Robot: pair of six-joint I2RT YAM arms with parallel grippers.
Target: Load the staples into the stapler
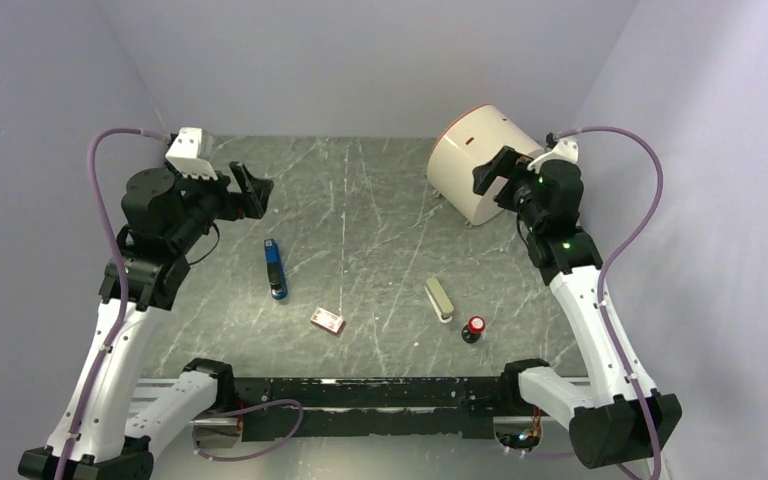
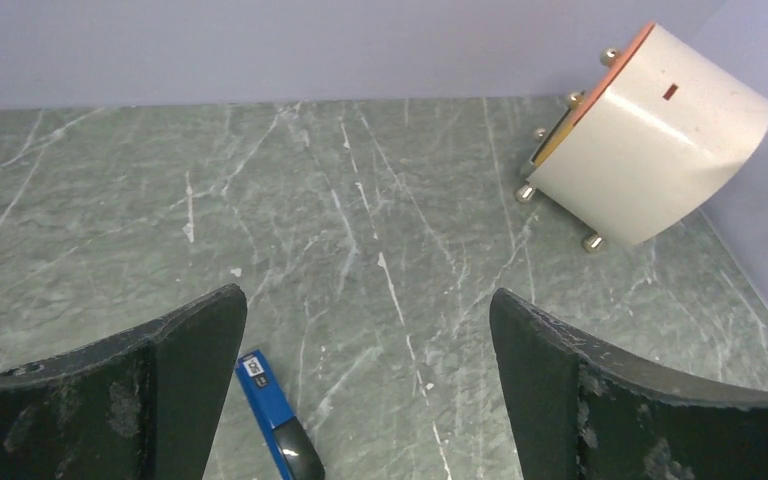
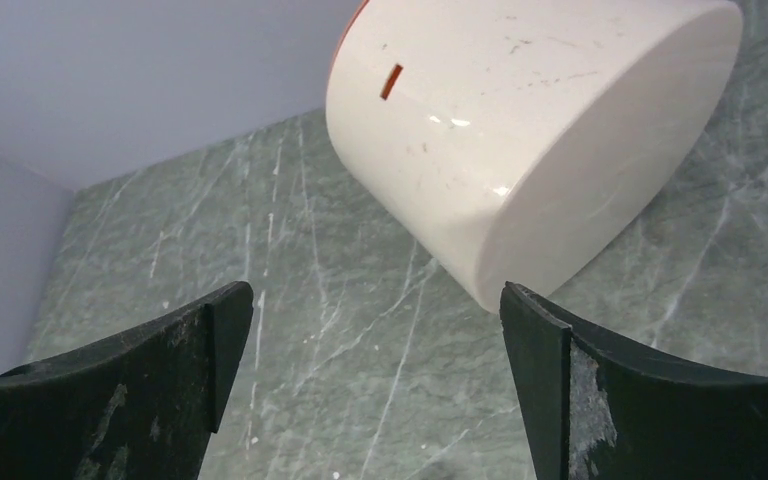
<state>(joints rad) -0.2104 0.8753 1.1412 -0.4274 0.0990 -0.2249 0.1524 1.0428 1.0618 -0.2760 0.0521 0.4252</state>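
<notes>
The slim blue stapler (image 1: 275,269) lies closed on the green marble table, left of centre. The left wrist view catches it as well, the stapler (image 2: 272,408) low beside the left finger. The staples box (image 1: 328,320), pinkish-red and white, lies flat near the front centre. My left gripper (image 1: 250,190) hangs open above the table's back left, well clear of the stapler. My left gripper (image 2: 368,300) holds nothing. My right gripper (image 1: 493,172) is open at the back right, next to a white drum, and my right gripper (image 3: 377,295) is empty too.
A white cylindrical drum (image 1: 478,163) with an orange rim lies on its side at the back right. A beige-olive oblong bar (image 1: 439,299) and a red-capped black knob (image 1: 474,329) sit front right. Lilac walls close in the table on three sides.
</notes>
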